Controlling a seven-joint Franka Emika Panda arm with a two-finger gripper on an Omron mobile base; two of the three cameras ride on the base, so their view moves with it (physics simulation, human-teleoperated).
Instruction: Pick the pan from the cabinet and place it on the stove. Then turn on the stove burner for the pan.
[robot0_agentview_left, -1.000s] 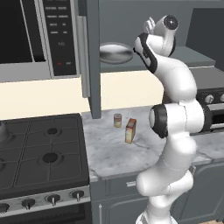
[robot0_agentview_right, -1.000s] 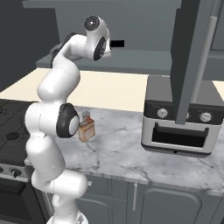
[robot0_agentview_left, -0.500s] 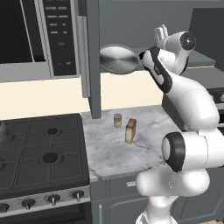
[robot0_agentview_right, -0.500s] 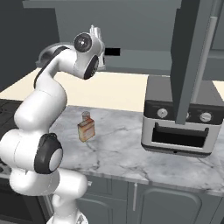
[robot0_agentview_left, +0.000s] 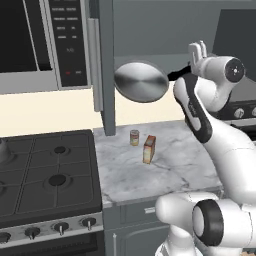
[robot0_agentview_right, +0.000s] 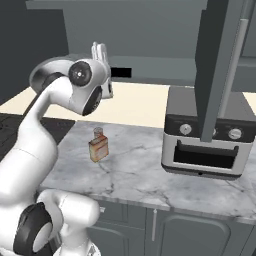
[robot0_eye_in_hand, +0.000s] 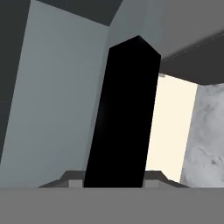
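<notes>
End effector (robot0_agentview_left: 198, 50) pinches the handle (robot0_eye_in_hand: 122, 118) of the pan (robot0_agentview_left: 141, 81), tilted outside the cabinet (robot0_agentview_left: 106, 75).

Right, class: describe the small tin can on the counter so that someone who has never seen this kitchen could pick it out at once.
Start at the marble counter to the right of the black stove. Near its back, just right of the open cabinet door, stands the tin can. It is a short round cylinder, while its only close neighbour, the small box, is taller and flat-sided.

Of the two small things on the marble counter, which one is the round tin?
The small tin can, the one farther back, toward the open cabinet door. It is a short cylinder; the orange box in front of it is flat-sided and taller.
</notes>
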